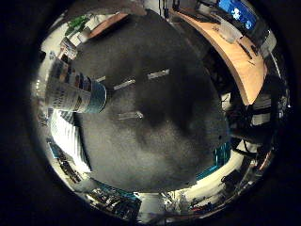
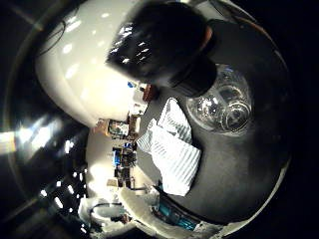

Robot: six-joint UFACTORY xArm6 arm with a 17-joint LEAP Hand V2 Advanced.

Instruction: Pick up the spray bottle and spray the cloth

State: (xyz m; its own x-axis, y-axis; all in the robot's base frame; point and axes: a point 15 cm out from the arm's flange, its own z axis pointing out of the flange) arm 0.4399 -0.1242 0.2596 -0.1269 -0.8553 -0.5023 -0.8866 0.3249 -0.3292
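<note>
Closest to my thumb-side camera is the spray bottle, its black head filling much of that view and its clear body standing on the dark desk. I see the striped white cloth lying crumpled just beside the bottle on the same desk. From the little-finger side I see a printed cylindrical can and strips of tape. I cannot tell how my fingers are set.
</note>
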